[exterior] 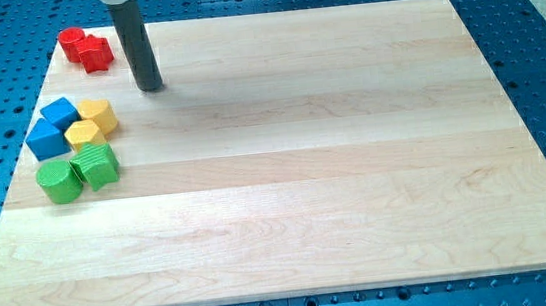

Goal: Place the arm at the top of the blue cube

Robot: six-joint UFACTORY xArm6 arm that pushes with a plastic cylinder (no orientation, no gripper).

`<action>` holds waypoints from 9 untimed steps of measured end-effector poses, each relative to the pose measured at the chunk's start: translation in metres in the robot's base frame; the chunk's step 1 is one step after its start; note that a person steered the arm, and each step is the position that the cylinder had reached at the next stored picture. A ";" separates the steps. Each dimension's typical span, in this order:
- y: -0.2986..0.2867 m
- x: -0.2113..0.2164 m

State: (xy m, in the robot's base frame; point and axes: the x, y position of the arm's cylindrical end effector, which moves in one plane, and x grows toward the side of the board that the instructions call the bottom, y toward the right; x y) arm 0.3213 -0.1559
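Note:
The blue cube (59, 113) lies near the board's left edge, with a second, larger blue block (47, 139) touching it just below-left. My tip (150, 85) rests on the board up and to the right of the blue cube, about a hand's width away, touching no block. The dark rod rises from the tip toward the view's top.
Two yellow blocks (97, 116) (83, 134) sit right of the blue ones. A green cylinder (58, 181) and a green block (96, 165) lie below them. Two red blocks (73, 42) (95, 53) sit at the board's top-left corner, left of the rod. The wooden board (305, 170) lies on a blue perforated table.

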 end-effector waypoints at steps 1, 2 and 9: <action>-0.021 0.000; -0.044 0.000; -0.124 0.032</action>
State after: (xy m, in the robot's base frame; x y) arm 0.3535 -0.2794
